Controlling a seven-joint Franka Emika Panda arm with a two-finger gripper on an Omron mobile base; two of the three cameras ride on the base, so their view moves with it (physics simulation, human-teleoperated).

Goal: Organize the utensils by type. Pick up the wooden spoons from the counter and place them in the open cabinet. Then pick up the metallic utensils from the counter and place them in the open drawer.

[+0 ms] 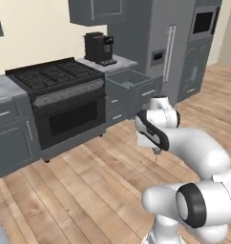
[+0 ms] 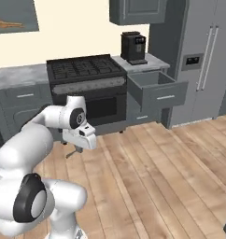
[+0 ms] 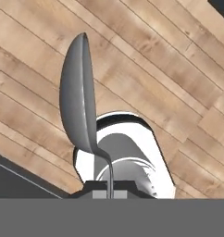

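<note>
1. Over the wooden floor (image 1: 89, 186), in front of the stove (image 1: 60, 95), the white arm holds its gripper (image 1: 156, 153) high, pointing down at the planks.
2. Its jaws are closed tight on the thin handle of a metal spoon (image 3: 79, 106). The hand view shows the silver-grey bowl edge-on, rising away from the finger tips, with the slim neck running down between them.
3. From the left base view the spoon shows as a short thin sliver hanging below the hand. From the right base view the gripper (image 2: 76, 150) carries the same small grey piece, sticking out toward the left well above the floor.
4. The spoon touches nothing but the jaws; it hangs clear of the floor.
5. To the right of the stove the drawer (image 2: 157, 91) stands pulled out, a dark grey-blue box with a plain flat front and a short silver handle. I cannot tell from these views what lies inside it.
6. The gripper is well apart from the drawer, nearer the oven door than the drawer front.
7. Above the drawer, on the marble counter (image 2: 152, 60), stands a black coffee machine (image 2: 133, 47).
8. Beyond the drawer stands the tall grey fridge (image 2: 203, 56) with long vertical silver handles.
</note>
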